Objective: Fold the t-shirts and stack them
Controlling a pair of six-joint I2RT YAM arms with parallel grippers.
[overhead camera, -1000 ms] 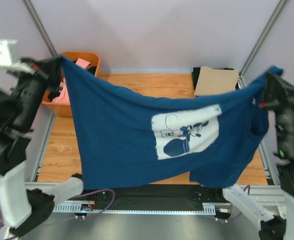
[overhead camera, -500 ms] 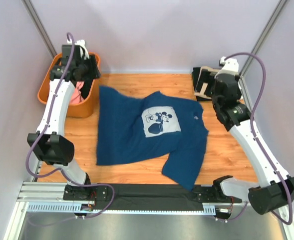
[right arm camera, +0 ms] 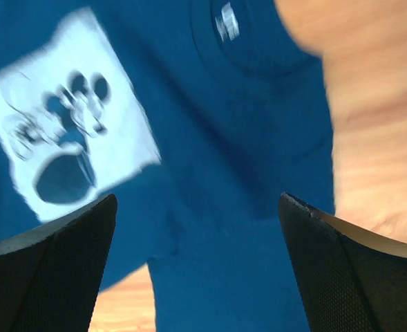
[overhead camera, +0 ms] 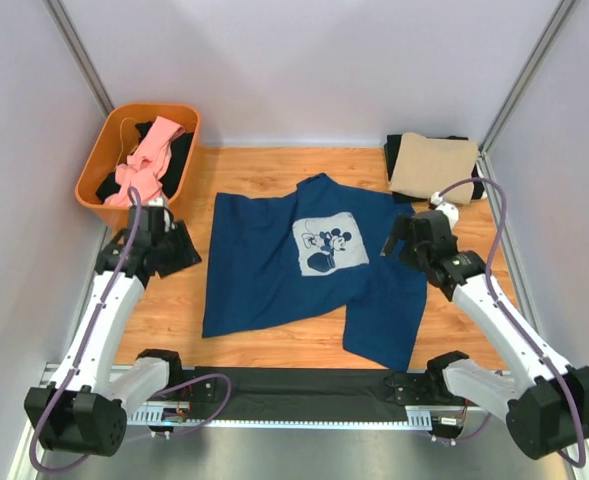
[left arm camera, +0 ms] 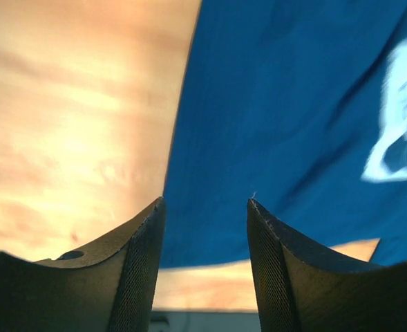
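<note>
The navy shirt lies in the middle of the counter with its mouse picture facing up. It is not quite flat. The side near the right edge of the counter is bunched, and a big flap points down toward the near edge.

The left gripper is beside the shirt's left side. Its fingers are a little way apart and hold nothing. The right gripper hangs over the shirt's right side, near the neck. Its fingers are spread wide and it holds nothing too.

I think the job now is to make the shirt flat and then start the first fold. To do it well, each gripper should go low and pinch only the top layer of cloth at an edge, not a fat lump. The bunched right side should be pulled straight first. If it stays crooked, the fold will look messy. Both arms should move together so the shirt does not slide.

The orange basket sits in the far left corner of the counter. A pink shirt is in it, with some black cloth beside it. In the far right corner a tan shirt lies folded on top of a black shirt. That looks like the stack, so the navy one should go there when folded.
</note>
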